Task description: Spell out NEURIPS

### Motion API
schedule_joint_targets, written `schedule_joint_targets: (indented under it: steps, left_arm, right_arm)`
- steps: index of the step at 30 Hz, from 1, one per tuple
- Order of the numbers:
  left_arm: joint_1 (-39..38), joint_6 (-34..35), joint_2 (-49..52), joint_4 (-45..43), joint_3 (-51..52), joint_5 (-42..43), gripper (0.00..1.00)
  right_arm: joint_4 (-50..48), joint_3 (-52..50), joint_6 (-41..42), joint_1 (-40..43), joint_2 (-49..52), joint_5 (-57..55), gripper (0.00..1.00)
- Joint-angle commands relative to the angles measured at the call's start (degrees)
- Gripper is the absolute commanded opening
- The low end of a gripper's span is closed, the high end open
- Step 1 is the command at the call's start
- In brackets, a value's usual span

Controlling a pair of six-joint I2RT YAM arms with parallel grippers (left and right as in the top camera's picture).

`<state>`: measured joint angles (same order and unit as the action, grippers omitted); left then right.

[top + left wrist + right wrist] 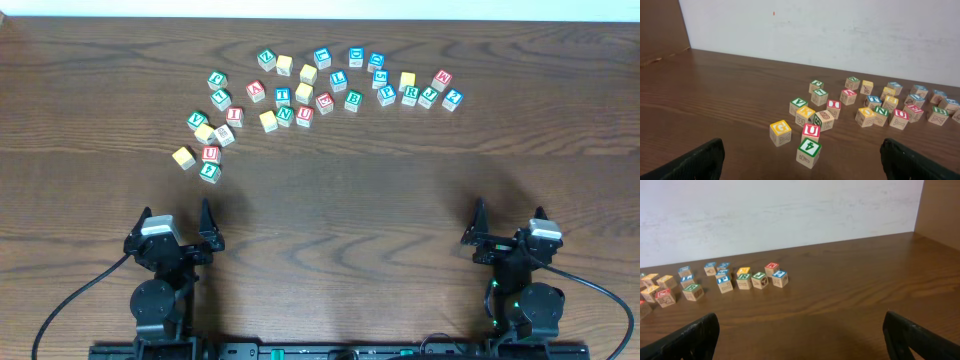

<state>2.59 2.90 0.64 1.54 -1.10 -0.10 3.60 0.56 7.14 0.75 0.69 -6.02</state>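
Observation:
The letter cubes lie scattered in an arc across the far half of the table. A green N point(285, 116) and a red U point(304, 115) sit side by side near the middle. Another red U point(210, 153) lies at the arc's left end, next to a yellow-faced cube point(183, 157). A red I point(234, 114) and a blue P point(387, 95) are also readable. My left gripper point(176, 220) and right gripper point(510, 222) both stand open and empty at the near edge, well short of the cubes. The nearest cube to the left fingers point(700, 160) is a green-faced one point(809, 148).
Other cubes with other letters are mixed in among them, some touching in tight clusters. A white wall point(840, 30) rises behind the table's far edge. Bare wood separates both grippers from the cubes.

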Motion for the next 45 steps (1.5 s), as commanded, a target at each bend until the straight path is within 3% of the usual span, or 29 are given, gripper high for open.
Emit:
schedule_joint_targets:
  steps: [1, 5, 25, 30, 39, 45]
  left_arm:
    - [0.20, -0.72, -0.26, 2.43, 0.87, -0.57, 0.98]
    - [0.20, -0.72, -0.26, 2.21, 0.87, -0.59, 0.98]
    - [0.24, -0.79, 0.70, -1.01, -1.44, -0.61, 0.98]
    - [0.24, -0.79, 2.54, -1.03, -3.87, -0.61, 0.98]
    - [0.24, -2.49, 9.97, -4.00, -9.81, -0.59, 0.98]
    - [0.24, -2.49, 18.84, -4.02, -17.33, -0.59, 0.98]
  right_arm:
    - [-0.74, -0.24, -0.55, 0.44, -0.20, -1.90, 0.99]
    - [-0.68, -0.24, -0.57, 0.44, -0.20, -6.47, 0.99]
    - [-3.91, -0.07, -0.63, 0.44, -0.20, -2.45, 1.00]
    - [-4.55, 1.88, -4.61, 0.44, -0.11, -0.98, 0.99]
    - [-4.50, 8.07, -8.09, 0.44, 3.08, -0.90, 0.99]
    - [-4.46, 14.71, -8.11, 0.44, 11.15, 1.33, 0.99]
